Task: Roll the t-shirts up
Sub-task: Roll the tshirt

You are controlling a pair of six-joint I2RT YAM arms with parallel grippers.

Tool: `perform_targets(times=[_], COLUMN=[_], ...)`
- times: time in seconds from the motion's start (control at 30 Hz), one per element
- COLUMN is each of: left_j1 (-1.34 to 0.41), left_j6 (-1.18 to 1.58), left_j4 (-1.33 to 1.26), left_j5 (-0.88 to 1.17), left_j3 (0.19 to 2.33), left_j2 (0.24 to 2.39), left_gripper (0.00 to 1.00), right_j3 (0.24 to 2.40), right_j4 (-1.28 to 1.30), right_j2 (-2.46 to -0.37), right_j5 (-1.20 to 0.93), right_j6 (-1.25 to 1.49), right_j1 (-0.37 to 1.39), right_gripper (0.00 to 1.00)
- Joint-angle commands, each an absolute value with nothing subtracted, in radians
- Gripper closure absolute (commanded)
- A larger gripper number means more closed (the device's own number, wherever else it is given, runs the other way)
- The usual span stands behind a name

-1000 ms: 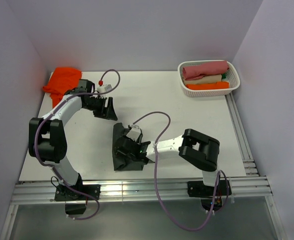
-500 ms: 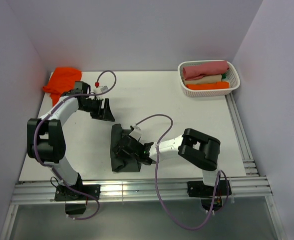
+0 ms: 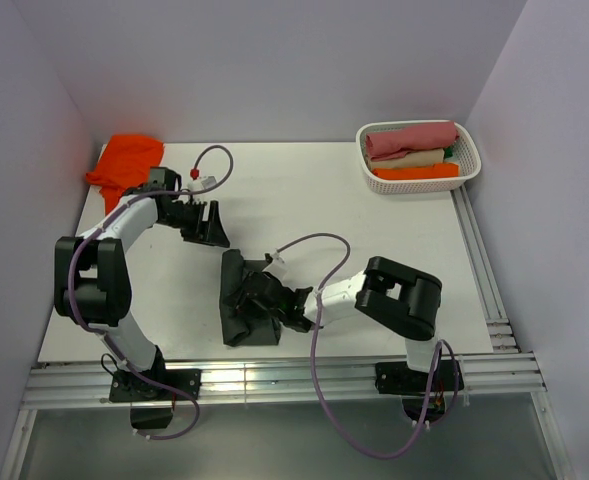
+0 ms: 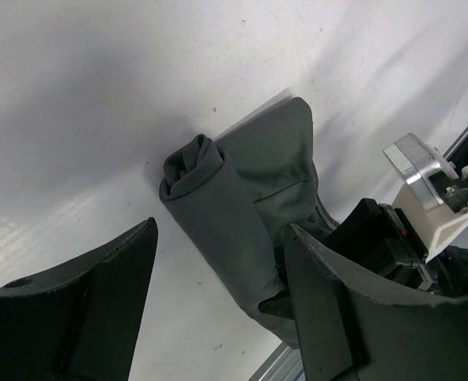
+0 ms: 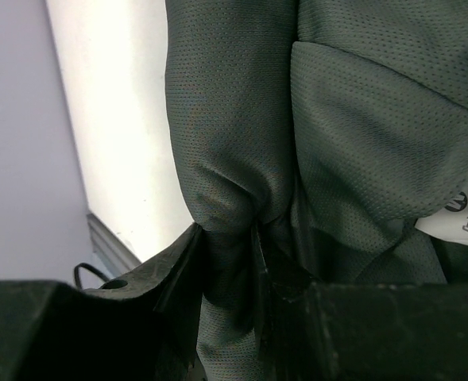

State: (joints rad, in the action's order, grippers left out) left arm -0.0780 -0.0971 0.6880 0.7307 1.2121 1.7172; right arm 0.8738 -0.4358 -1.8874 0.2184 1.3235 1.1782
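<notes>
on the tabletop (image 3: 374, 260), near its front edge, the grey t-shirt (image 3: 236, 325) lies part rolled, one side a coil, the rest flat. the orange t-shirt (image 3: 126, 160) sits bunched in the far left corner. the left gripper (image 3: 214, 225) hovers wide open, apart from the cloth; the right gripper (image 3: 264, 298) pinches a fold of the grey t-shirt. to roll well, i judge: even tension, edges aligned, the free end steadied
</notes>
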Motion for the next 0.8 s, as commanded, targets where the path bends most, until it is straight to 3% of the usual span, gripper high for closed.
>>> perform_targets(times=[0.0, 0.77], left_j1=[-0.069, -0.071], left_j6=[-0.133, -0.201], left_j4=[0.65, 0.646], left_j5=[0.742, 0.742], left_j3=[1.197, 1.112], left_j2=[1.701, 1.81], left_gripper=[0.3, 0.27], right_j3=[0.827, 0.836], right_j4=[-0.475, -0.54], right_j2=[-1.913, -1.98], right_j5=[0.17, 0.106], right_j6=[1.358, 1.362], right_j1=[1.172, 1.101], right_gripper=[0.8, 0.83])
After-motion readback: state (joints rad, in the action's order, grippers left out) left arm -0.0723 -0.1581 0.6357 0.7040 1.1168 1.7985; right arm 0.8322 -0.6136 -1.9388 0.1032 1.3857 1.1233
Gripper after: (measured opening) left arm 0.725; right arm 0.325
